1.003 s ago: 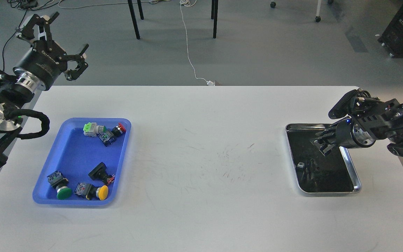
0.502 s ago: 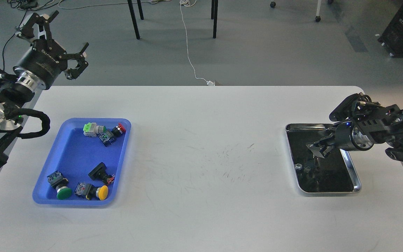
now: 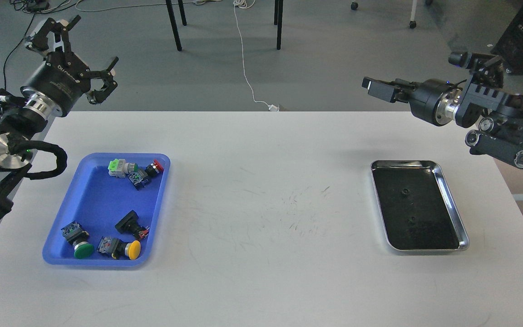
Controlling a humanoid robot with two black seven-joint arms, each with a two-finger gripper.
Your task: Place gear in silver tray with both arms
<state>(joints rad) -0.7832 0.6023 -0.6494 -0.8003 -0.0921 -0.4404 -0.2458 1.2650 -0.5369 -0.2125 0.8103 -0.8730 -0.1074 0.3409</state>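
The silver tray point(image 3: 453, 210) lies on the white table at the right, with a dark reflective bottom. Two small dark gear-like pieces lie in it, one point(image 3: 404, 192) toward the back and one point(image 3: 410, 221) nearer the middle. My right gripper point(image 3: 376, 89) is raised well above and behind the tray, past the table's far edge, pointing left. It is seen side-on and its fingers cannot be told apart. Nothing shows in it. My left gripper point(image 3: 86, 50) is open and empty, high at the far left, beyond the table's back corner.
A blue plastic tray point(image 3: 90, 200) at the left holds several push-button switches with green, yellow and red caps. The white table point(image 3: 261, 218) shows faint scuff marks in its middle. Chair legs and a white cable are on the floor behind.
My right gripper has lifted out of the silver tray and swung up and back, now pointing left. A small dark piece stays in the tray. My left arm barely moved.
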